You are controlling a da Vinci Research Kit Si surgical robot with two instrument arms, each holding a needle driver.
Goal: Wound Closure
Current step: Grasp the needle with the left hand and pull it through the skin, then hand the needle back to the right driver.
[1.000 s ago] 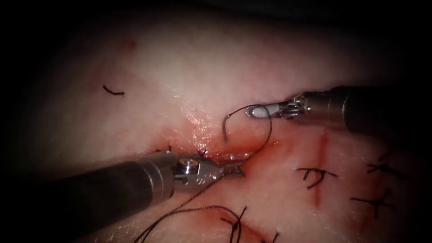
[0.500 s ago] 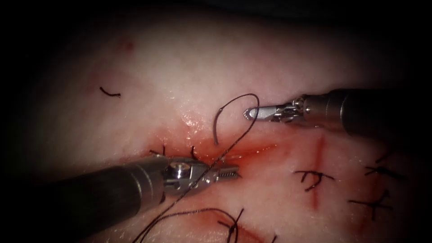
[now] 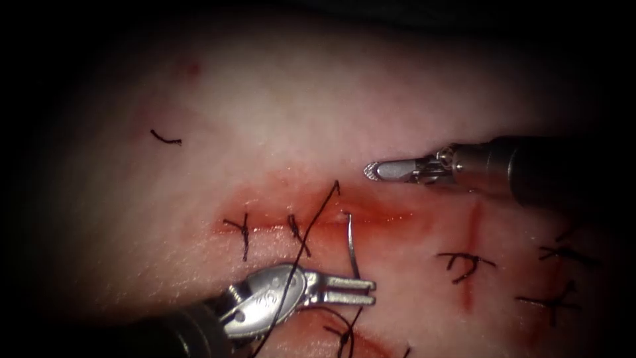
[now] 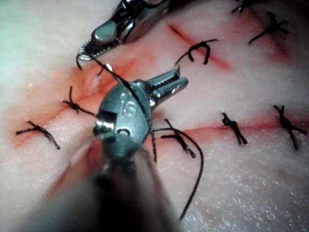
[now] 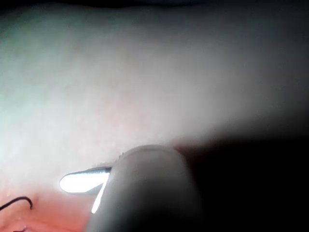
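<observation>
The cut (image 3: 387,217) runs across the tissue, wet with red fluid, with two stitches (image 3: 244,231) on its left part. The curved needle (image 3: 351,245) stands on the cut's near side. Its upper end is at the cut's edge and its lower end sits in my left tool (image 3: 361,292), whose jaws are shut on it. Dark thread (image 3: 311,225) rises from beside the cut's far edge and drapes over the left tool (image 4: 176,83), where the thread (image 4: 130,92) crosses its wrist. My right tool (image 3: 370,172) (image 4: 87,48) (image 5: 67,183) hovers just beyond the cut, slightly open and holding nothing.
Finished stitches (image 3: 464,260) sit on a second red cut to the right, and more knots (image 3: 553,301) lie further right. A short cut end of thread (image 3: 165,139) lies at the far left. A loose thread loop (image 3: 344,328) lies near the left tool.
The needle stood at the cut's far side, with its thread looped past the right tool. The left tool has drawn back toward the near side, with the needle now at its jaws. The tissue has settled.
</observation>
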